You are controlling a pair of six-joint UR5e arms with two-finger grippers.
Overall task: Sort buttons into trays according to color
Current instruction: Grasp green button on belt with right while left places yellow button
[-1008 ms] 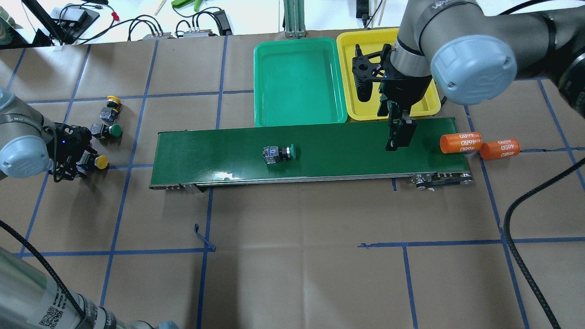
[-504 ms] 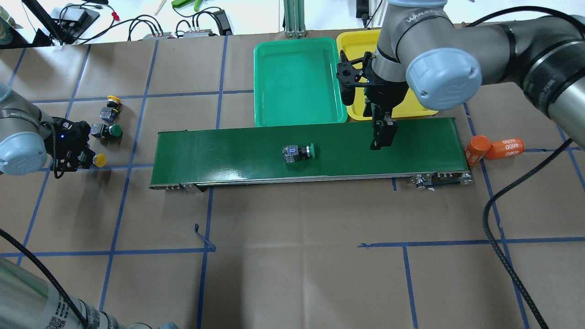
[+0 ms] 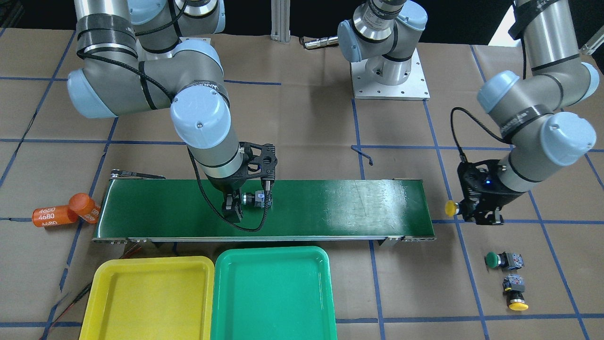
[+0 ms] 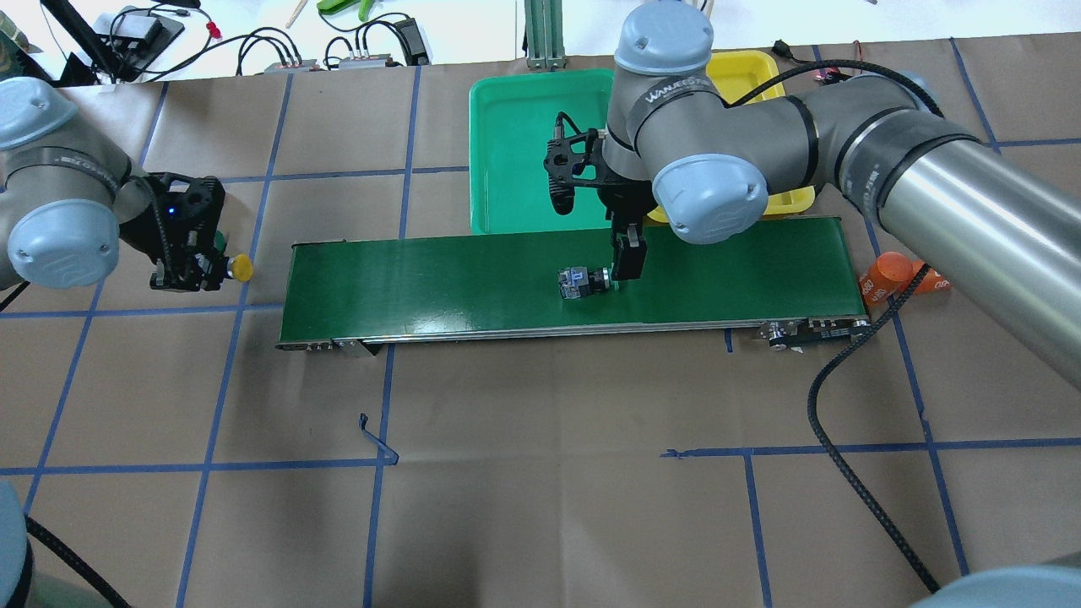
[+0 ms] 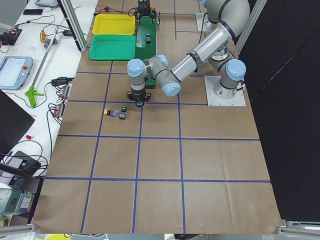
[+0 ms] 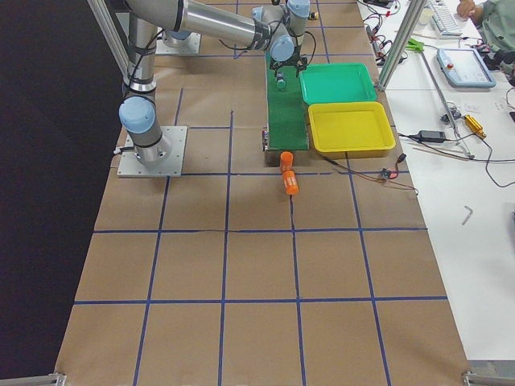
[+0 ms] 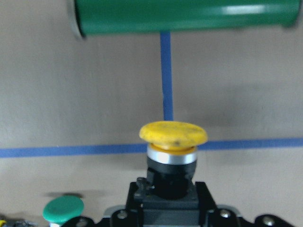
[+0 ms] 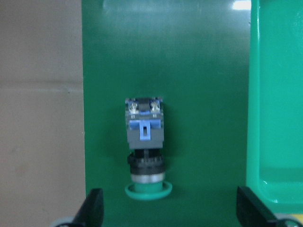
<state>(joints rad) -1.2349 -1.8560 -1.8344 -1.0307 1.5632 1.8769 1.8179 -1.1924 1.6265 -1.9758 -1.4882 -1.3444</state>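
A green button (image 4: 583, 281) lies on its side on the conveyor belt (image 4: 422, 279), cap toward the right. My right gripper (image 4: 626, 263) hovers just over that cap, open; in the right wrist view its fingertips (image 8: 94, 208) stand either side of the green cap (image 8: 147, 190) without touching. My left gripper (image 4: 211, 268) is shut on a yellow button (image 4: 241, 268), held above the table left of the belt's end. Another green button (image 3: 500, 259) and yellow button (image 3: 515, 293) lie on the table. The green tray (image 4: 524, 152) and yellow tray (image 3: 148, 297) sit side by side beyond the belt.
Two orange cylinders marked 4680 (image 3: 59, 212) lie on the table off the belt's right end. A cable (image 4: 844, 422) from my right arm loops over the table. Wires and tools crowd the far table edge (image 4: 253, 42).
My right arm swept left along the belt to the green button, which rode rightward. My left gripper lifted the yellow button and carried it toward the belt's left end.
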